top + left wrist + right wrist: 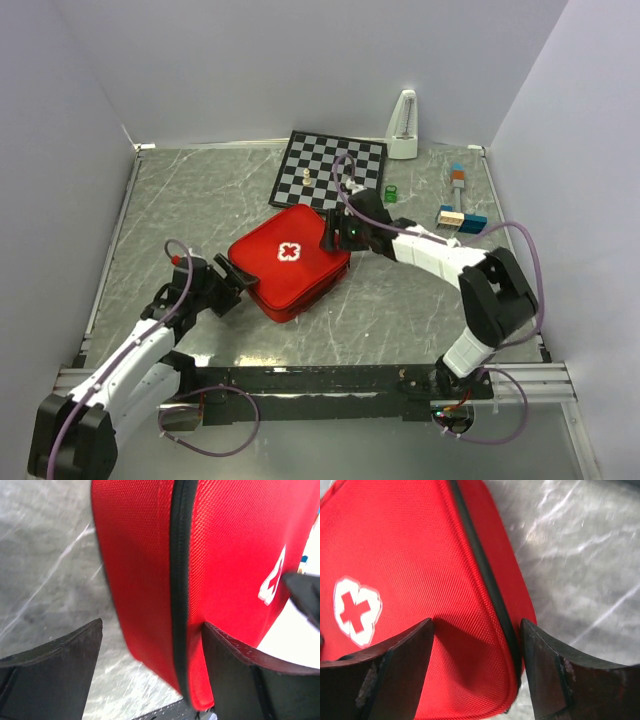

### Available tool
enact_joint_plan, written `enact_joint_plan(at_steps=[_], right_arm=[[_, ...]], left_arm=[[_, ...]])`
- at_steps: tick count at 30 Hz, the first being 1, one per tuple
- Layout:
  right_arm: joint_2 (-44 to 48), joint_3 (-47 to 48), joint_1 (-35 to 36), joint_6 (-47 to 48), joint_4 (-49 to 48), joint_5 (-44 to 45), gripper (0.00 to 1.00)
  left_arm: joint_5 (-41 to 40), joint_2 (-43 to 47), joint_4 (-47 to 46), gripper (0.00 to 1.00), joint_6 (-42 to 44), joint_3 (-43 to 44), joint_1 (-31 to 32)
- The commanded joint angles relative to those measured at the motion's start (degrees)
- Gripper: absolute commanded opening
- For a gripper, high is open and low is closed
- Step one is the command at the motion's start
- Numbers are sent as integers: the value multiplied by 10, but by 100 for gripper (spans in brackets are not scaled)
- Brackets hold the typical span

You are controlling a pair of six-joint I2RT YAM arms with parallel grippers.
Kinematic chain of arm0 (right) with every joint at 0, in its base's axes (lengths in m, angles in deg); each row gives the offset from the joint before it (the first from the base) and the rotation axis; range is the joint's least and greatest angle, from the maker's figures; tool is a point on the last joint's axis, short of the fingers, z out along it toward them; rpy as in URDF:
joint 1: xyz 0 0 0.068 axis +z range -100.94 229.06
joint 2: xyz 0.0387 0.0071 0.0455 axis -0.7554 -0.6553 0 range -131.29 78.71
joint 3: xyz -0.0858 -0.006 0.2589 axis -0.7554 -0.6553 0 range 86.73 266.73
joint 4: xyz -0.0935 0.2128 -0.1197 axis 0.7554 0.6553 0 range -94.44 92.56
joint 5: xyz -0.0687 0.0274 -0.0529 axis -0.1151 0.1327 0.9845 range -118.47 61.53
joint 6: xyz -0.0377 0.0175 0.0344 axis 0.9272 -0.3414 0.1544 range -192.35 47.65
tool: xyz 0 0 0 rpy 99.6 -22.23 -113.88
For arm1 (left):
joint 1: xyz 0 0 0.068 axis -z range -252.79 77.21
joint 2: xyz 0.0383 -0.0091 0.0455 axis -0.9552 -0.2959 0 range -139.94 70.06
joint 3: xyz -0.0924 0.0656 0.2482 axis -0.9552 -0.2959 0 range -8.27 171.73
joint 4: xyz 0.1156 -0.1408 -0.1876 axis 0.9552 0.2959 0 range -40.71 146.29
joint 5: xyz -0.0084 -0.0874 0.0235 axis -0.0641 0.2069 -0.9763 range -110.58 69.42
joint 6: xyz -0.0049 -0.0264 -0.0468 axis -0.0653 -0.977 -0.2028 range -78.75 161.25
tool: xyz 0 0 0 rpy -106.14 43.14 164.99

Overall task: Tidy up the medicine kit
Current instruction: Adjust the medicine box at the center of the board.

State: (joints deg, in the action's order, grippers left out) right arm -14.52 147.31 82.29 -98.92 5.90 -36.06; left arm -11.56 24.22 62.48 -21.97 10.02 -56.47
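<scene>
Medicine kit (290, 262) lies flat at mid desk (400, 300), zipped shut and turned diagonally, its black zip line running around the side. The only marking is a white cross emblem (289, 252) on the top face; the right wrist view shows a red cross inside it. Left gripper (236, 277) is at the kit's near-left corner, jaws spread, with the zip edge between them and one finger (235, 675) against the red cloth. Right gripper (332, 234) is at the far-right corner, jaws spread astride it. The chessboard (330, 168) sits just beyond the kit and carries one pale chess piece (305, 177). A white metronome (403, 127) stands at the back wall. A small green item (391, 193) and coloured blocks (458, 216) lie to the right.
</scene>
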Motion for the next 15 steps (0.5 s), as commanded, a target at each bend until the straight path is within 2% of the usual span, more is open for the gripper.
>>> enact_joint_plan(at_steps=[1, 6, 9, 15], right_arm=[[70, -89, 52, 20, -2, -56, 73], [125, -144, 160, -12, -14, -15, 70], [149, -170, 223, -47, -31, 1, 70], [147, -137, 322, -54, 6, 43, 75]], left_arm=[[-42, -48, -52, 81, 34, 22, -1], [-45, -139, -44, 73, 110, 96, -1], [-17, -174, -70, 69, 139, 125, -1], [44, -269, -139, 67, 211, 198, -1]])
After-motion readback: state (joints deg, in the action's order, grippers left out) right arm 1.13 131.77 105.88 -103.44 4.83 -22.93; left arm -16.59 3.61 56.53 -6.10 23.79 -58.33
